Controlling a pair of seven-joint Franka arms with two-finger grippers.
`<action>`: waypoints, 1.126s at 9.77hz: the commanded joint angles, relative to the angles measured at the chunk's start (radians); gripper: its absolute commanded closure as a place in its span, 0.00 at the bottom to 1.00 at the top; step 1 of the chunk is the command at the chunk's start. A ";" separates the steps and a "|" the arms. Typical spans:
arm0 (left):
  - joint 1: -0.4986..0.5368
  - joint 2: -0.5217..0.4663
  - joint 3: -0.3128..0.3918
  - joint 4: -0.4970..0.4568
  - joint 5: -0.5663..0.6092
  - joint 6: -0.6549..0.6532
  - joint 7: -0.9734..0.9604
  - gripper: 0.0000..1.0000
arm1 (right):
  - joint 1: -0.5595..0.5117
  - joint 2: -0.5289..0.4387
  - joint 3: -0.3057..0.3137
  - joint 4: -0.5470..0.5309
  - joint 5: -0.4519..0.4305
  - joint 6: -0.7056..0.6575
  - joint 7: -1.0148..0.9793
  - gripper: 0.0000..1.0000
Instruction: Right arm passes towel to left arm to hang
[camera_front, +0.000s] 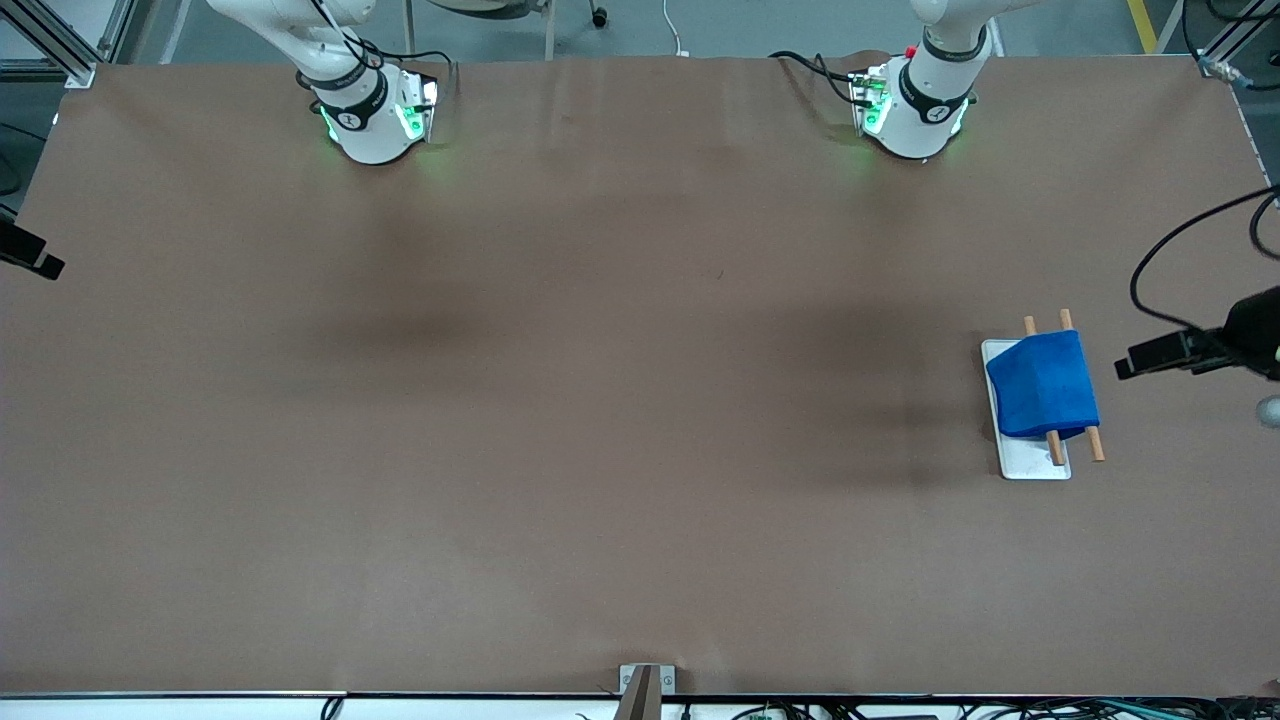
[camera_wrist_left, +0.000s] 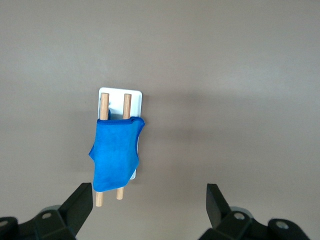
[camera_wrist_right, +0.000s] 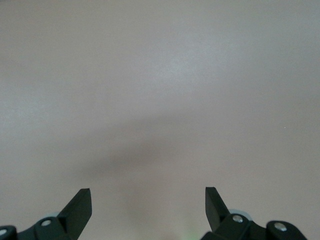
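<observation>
The bright blue towel (camera_front: 1043, 390) hangs draped over two wooden dowels (camera_front: 1096, 444) of a small rack with a white base (camera_front: 1035, 462), toward the left arm's end of the table. In the left wrist view the towel (camera_wrist_left: 116, 155) covers most of the dowels (camera_wrist_left: 127, 105) above the white base (camera_wrist_left: 120, 94). My left gripper (camera_wrist_left: 150, 192) is open and empty, high over the table beside the rack. My right gripper (camera_wrist_right: 148, 195) is open and empty, over bare brown table. My left gripper shows in the front view; the left arm's base (camera_front: 915, 110) and the right arm's base (camera_front: 370, 115) show there too.
The table is covered with a brown sheet (camera_front: 600, 400). My black left gripper with a cable (camera_front: 1200, 350) juts in at the edge past the rack. Another black piece (camera_front: 30, 255) juts in at the right arm's end. A small bracket (camera_front: 645, 685) sits at the near edge.
</observation>
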 joint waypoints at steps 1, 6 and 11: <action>0.011 0.007 -0.014 0.073 0.019 -0.084 0.089 0.00 | 0.006 -0.020 0.012 -0.018 -0.021 -0.001 0.013 0.00; -0.041 -0.165 -0.043 0.039 0.029 -0.189 0.028 0.00 | 0.001 -0.018 0.014 -0.018 -0.020 -0.001 0.013 0.00; -0.267 -0.357 0.094 -0.175 0.043 -0.188 -0.089 0.00 | -0.001 -0.018 0.014 -0.018 -0.020 -0.001 0.013 0.00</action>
